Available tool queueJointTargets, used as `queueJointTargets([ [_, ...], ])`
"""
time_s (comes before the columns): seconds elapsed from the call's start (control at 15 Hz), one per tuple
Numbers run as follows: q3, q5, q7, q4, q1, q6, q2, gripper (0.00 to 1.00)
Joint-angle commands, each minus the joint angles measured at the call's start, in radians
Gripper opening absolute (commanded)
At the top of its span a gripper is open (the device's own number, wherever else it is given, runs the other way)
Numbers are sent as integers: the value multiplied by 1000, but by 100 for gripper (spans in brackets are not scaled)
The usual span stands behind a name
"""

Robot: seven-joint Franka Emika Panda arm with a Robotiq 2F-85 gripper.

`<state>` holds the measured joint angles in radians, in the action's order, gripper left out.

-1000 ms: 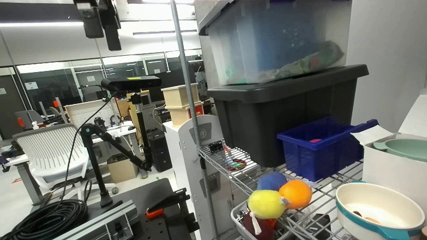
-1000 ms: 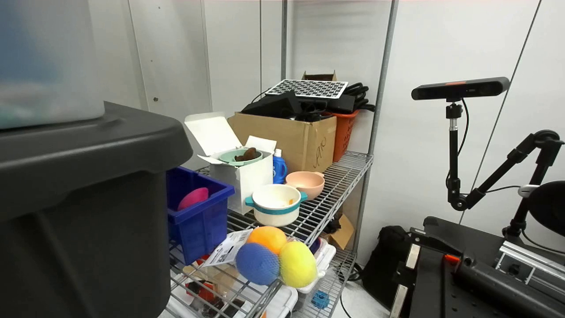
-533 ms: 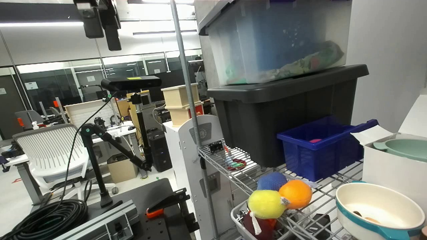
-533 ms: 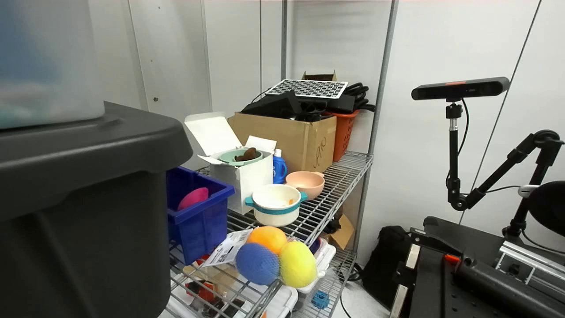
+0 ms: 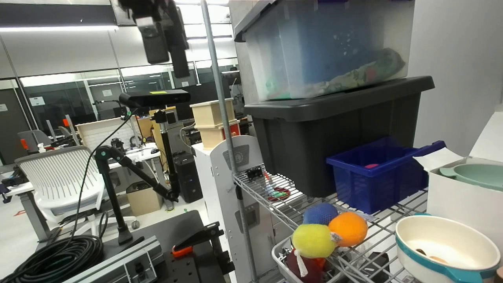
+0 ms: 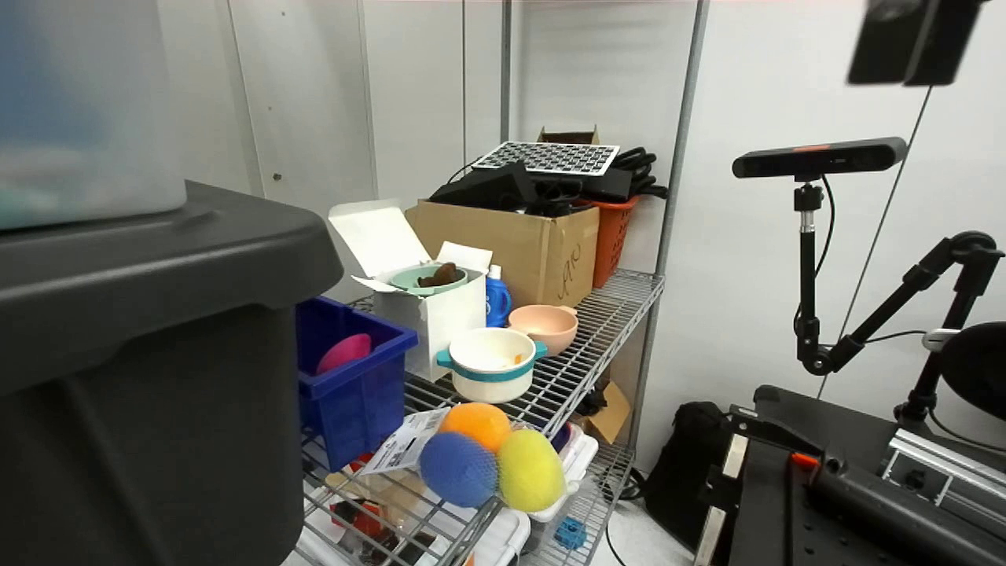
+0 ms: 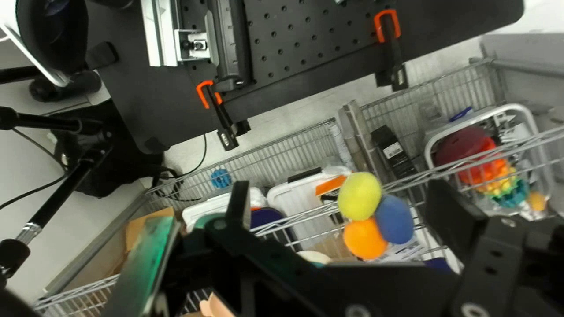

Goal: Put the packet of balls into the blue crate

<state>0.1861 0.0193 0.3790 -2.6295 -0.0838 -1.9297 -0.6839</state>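
In the wrist view the pincer (image 7: pixel 338 188) is seen empty, its fingers (image 7: pixel 239 200) spread wide, and the packet of balls (image 7: pixel 374 215) shows well below, in line with the gap, at the edge of the wire shelf (image 7: pixel 304 215). The step in hand is judged to be the approach. The pincer is best centred over the packet of balls before being lowered, and the fingers best taken past the balls' widest part before being drawn together. Any push toward 12 o'clock should be avoided, since the balls could be tipped off that edge.

In an exterior view the pincer (image 5: pixel 171 67) is held high, between 10 and 11 o'clock from the packet of balls (image 5: pixel 331 230), well apart from it. The blue crate (image 5: pixel 371 188) is placed between 1 and 2 o'clock, so a lift above its rim is called for before the carry. It is hemmed in by the black tote (image 5: pixel 326 141) at 10 o'clock and the white box (image 5: pixel 463 208) at 3 o'clock. The teal-rimmed bowl (image 5: pixel 452 237), at 3 o'clock from the packet of balls, might be knocked.

In an exterior view the packet of balls (image 6: pixel 493 456) is seen with the blue crate (image 6: pixel 354 409) at 10 o'clock, partly masked by the black tote (image 6: pixel 157 424). A pink object (image 6: pixel 344 354) is held inside, so room may be reduced. A printed label (image 6: pixel 407 440) lies between; whether it is attached cannot be told.
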Motion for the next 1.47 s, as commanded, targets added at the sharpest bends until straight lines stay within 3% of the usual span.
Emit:
queueJointTargets([
  [0.0,8,-94,112,76,-82,-138,246,100],
  [0.27,5,-198,242,164,-98,-218,451,100],
  [0.6,-60,-330,332,292,-59,-269,695,100],
  [0.8,-119,-373,330,352,-26,-369,832,100],
  [1.07,-185,-300,272,418,25,-485,976,100],
  [1.4,-184,-121,69,499,44,-451,1073,100],
])
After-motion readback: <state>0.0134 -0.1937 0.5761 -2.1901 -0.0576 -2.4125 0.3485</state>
